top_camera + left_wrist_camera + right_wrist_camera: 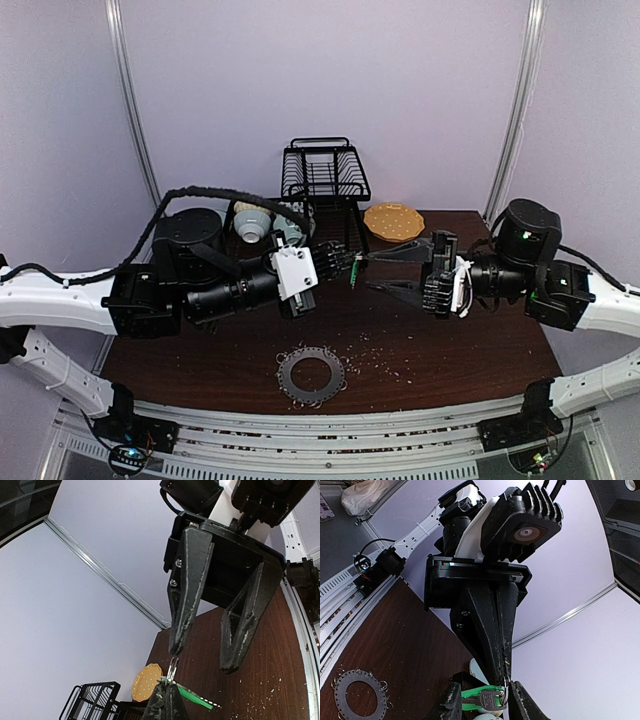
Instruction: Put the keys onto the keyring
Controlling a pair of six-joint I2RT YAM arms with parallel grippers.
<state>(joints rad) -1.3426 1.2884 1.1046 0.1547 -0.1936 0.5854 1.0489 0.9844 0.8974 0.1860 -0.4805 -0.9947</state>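
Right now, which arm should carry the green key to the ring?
Left, probably. The left gripper is shut on the green key, while the right gripper stands open around it, gripping nothing. The keyring lies on the table, about midway between the arms.

a: top camera?
b: fixed above and behind the arms, tilted down over the whole table (480, 350) toward the back wall. widest view.
a: wrist cameras?
b: each rides on its own wrist. left one faces the right gripper (202, 657), right one faces the left gripper (502, 672), both close up. all three views share the green key (472, 694).
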